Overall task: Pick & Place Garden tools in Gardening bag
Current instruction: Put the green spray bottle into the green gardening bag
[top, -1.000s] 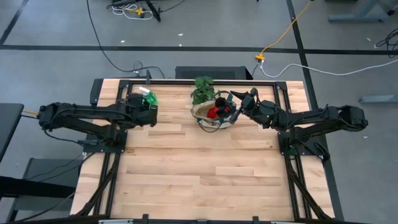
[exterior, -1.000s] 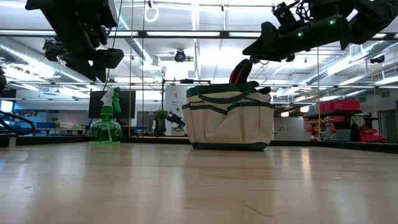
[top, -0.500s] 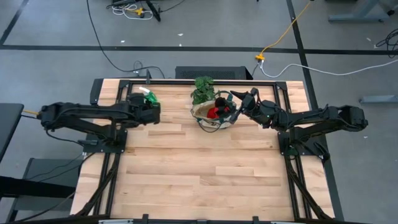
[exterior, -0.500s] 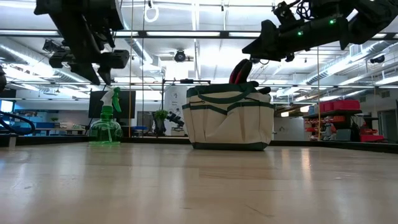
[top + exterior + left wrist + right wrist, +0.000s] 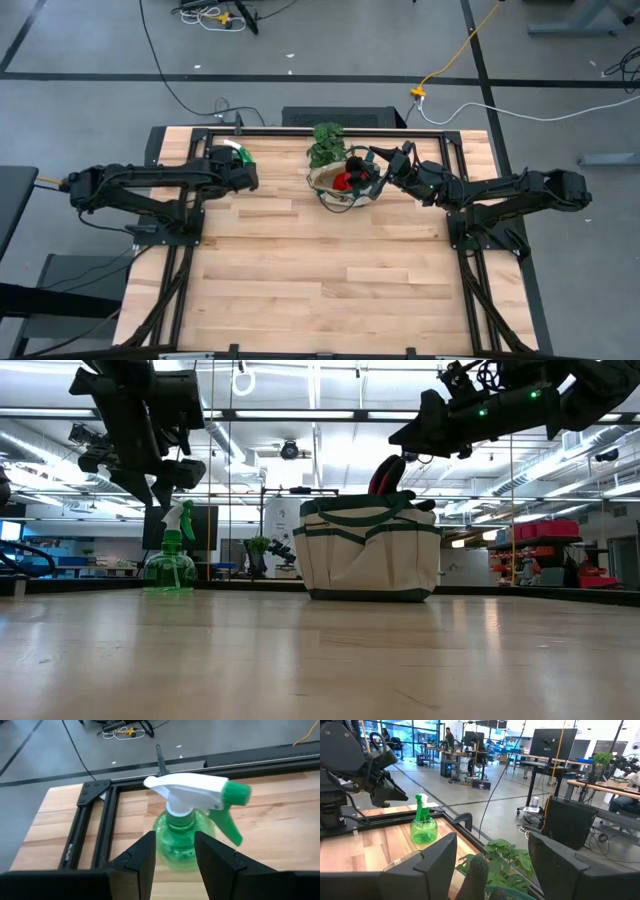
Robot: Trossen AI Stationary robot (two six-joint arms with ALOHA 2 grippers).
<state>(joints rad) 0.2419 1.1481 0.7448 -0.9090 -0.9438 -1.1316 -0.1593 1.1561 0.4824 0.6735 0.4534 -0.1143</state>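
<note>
Left gripper (image 5: 174, 857) hangs open above the spray bottle (image 5: 187, 832) on the wooden table (image 5: 320, 270).

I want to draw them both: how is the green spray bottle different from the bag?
The spray bottle is see-through green plastic; the bag is cream cloth with green trim. The bottle is narrow and stands alone; the bag is wider, with something red poking out. Both stand upright on the table.

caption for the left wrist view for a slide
Left hand, fingers open, lined up over the upright green spray bottle near the table's back edge.
</note>
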